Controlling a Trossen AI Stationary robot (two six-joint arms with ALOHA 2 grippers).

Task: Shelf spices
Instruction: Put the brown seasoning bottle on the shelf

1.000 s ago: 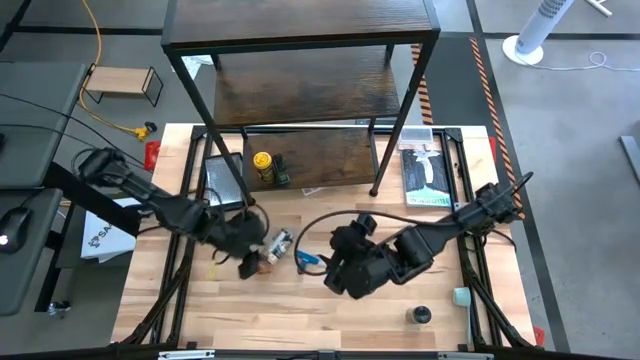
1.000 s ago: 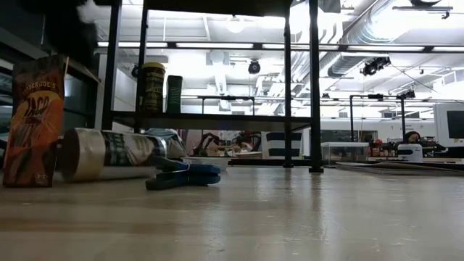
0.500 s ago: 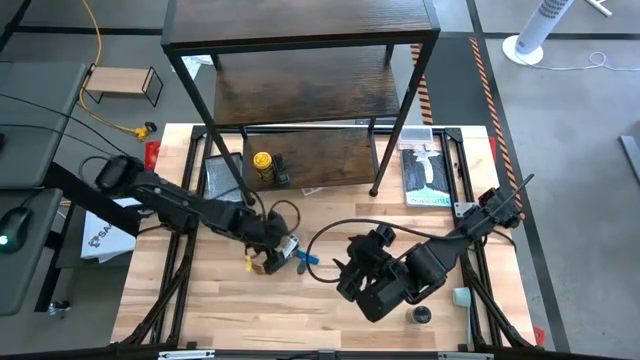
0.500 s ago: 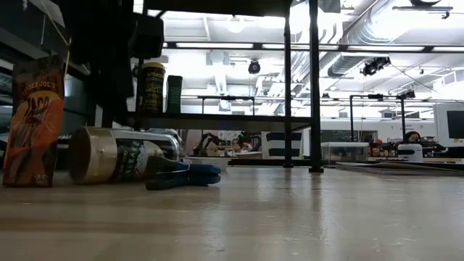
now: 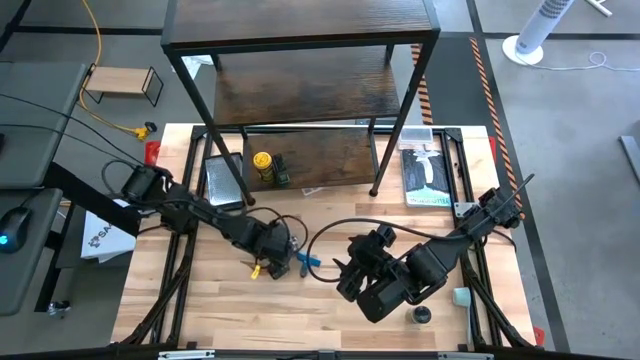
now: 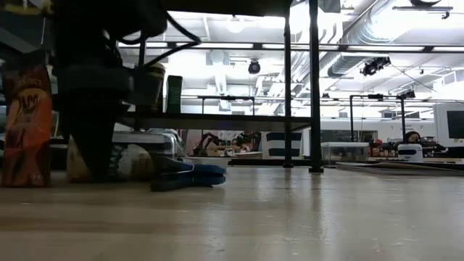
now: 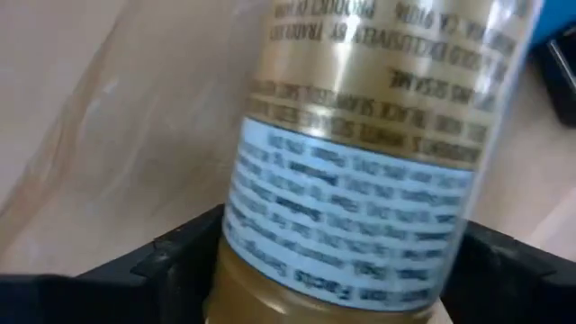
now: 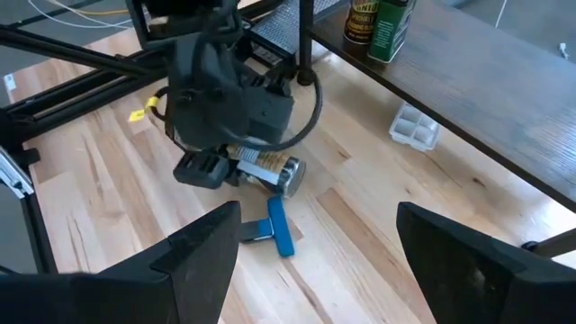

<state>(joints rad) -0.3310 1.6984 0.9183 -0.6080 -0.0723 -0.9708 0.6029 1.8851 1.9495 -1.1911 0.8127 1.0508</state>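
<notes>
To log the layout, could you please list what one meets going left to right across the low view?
reddish-brown packet → left gripper → blue T-shaped piece → shelf leg

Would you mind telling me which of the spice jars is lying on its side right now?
The tan-lidded jar on the table, lying between the left gripper's open fingers; the yellow-lidded jar stands upright on the shelf.

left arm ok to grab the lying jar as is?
Probably yes: the left gripper is right over the lying jar, fingers open on either side of it in its wrist view; nothing blocks it.
</notes>
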